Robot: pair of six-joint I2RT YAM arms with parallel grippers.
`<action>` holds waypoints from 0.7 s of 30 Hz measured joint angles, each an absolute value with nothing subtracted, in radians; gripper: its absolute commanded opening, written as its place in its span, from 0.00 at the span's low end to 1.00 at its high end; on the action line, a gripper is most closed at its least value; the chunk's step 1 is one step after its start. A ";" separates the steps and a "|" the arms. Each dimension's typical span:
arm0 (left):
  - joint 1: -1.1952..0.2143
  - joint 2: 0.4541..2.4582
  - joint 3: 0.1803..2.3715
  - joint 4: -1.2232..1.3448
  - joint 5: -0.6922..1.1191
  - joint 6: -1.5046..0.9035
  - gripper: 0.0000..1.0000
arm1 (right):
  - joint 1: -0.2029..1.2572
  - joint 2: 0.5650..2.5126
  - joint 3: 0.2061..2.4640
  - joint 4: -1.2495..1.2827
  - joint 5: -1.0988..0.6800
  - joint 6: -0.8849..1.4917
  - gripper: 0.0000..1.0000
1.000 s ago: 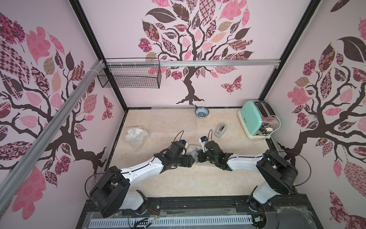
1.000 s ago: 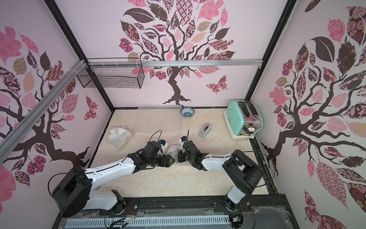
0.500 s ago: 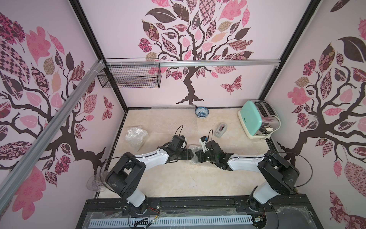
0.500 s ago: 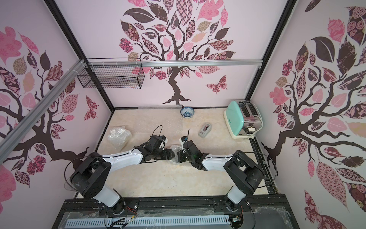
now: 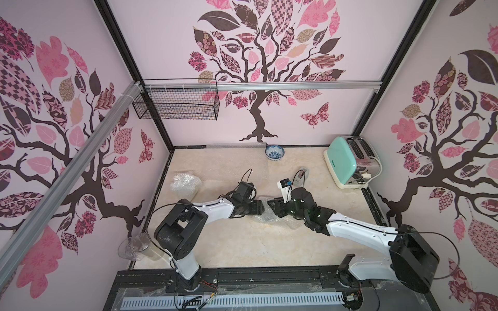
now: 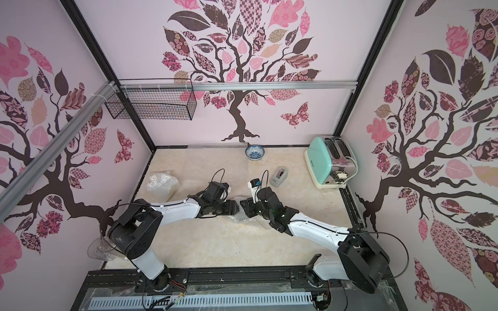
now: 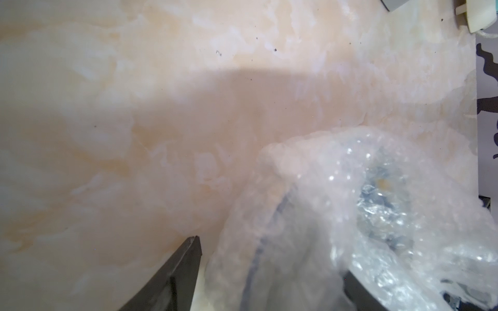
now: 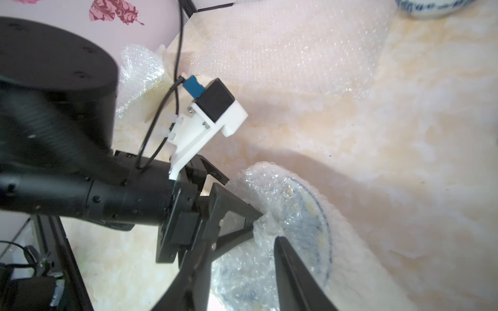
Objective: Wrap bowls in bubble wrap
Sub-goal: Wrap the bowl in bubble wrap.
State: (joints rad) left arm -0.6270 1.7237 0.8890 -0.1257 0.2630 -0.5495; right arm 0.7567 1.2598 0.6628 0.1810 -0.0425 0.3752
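A blue-and-white bowl with yellow accents (image 8: 318, 215) lies mid-table, bundled in clear bubble wrap (image 5: 265, 216) (image 6: 239, 216) (image 7: 310, 188). My left gripper (image 7: 270, 255) (image 5: 260, 208) is open, with the wrapped rim between its fingers; one finger (image 7: 188, 269) stands clear of the plastic. My right gripper (image 8: 244, 242) (image 5: 270, 206) faces it from the other side, open, with crumpled wrap between its fingers (image 8: 291, 269). An unwrapped blue-and-white bowl (image 5: 275, 154) (image 6: 254, 153) sits at the back wall beside a flat bubble wrap sheet (image 5: 234, 147). In both top views a wrapped bundle (image 5: 186, 184) (image 6: 161, 184) lies at the left.
A mint toaster (image 5: 350, 161) stands at the back right. A grey tape dispenser (image 5: 301, 176) sits just behind my right wrist. A clear glass (image 5: 134, 246) lies at the front left corner. A wire basket (image 5: 177, 103) hangs on the back wall.
My right gripper has opened and let go of the bubble wrap it was pinching. The left arm's elbow has swung in and its gripper has shifted slightly toward the back.
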 measured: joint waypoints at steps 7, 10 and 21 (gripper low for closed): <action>-0.627 1.744 0.919 -0.142 0.265 -0.539 0.62 | 0.756 1.067 0.608 0.008 0.125 0.344 0.82; -0.627 1.758 0.933 -0.152 0.265 -0.525 0.61 | 0.755 0.989 0.579 -0.078 0.208 0.353 0.81; -0.627 1.799 1.014 -0.262 0.257 -0.455 0.59 | 0.751 1.010 0.601 -0.395 0.252 0.516 0.82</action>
State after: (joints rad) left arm -0.6270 1.7992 1.0138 -0.2615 0.2573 -0.4549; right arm 0.7509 1.0103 0.6006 -0.3950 0.2523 0.5163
